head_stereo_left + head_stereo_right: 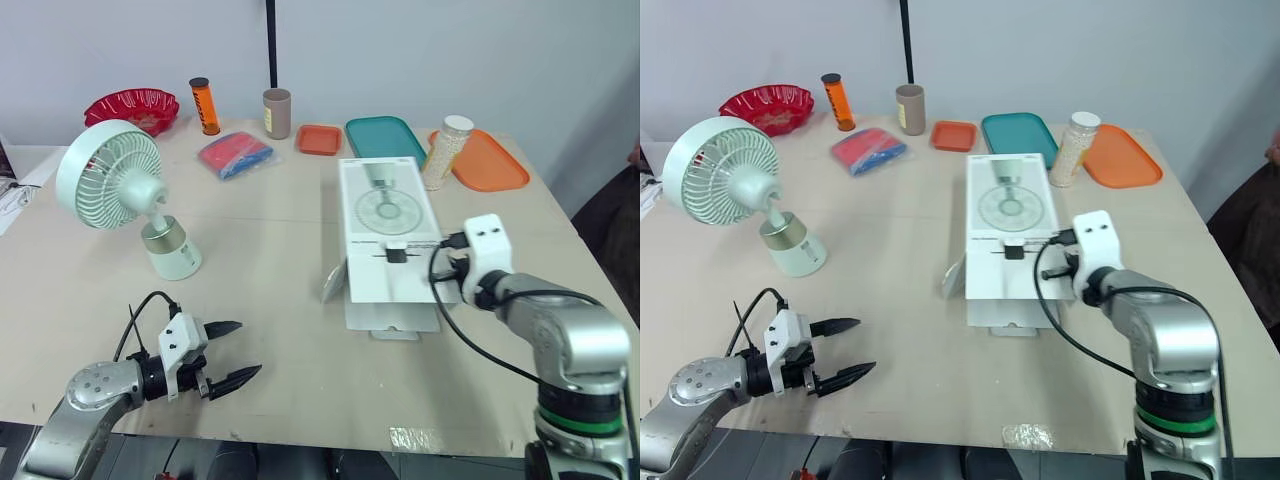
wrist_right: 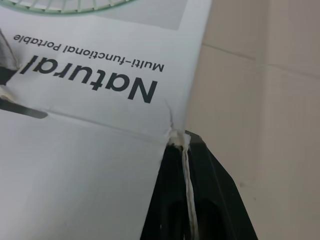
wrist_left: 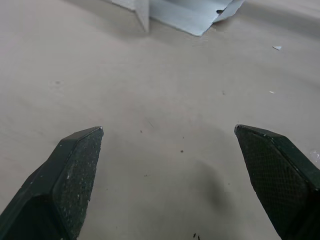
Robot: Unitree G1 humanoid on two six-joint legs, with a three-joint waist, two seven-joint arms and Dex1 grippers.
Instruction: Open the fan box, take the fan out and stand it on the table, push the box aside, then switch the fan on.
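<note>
**Fan out, box mid-table**

The fan (image 1: pixel 120 190) stands upright near the table's (image 1: pixel 280 260) left edge. The white box (image 1: pixel 388 225) lies flat at the middle, flaps open toward the front edge.

The left gripper (image 1: pixel 246 348) hovers wide open by the front edge; its wrist view shows bare tabletop between the fingertips (image 3: pixel 75 165).

The right gripper (image 1: pixel 458 272) sits against the box's right side. Its wrist view reads "Natural", and the gripper is closed.

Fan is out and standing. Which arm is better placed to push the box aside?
Right. The right gripper sits against the right edge of the box; the left gripper, jaws open, hangs over bare table near its front edge, apart from the box.
</note>
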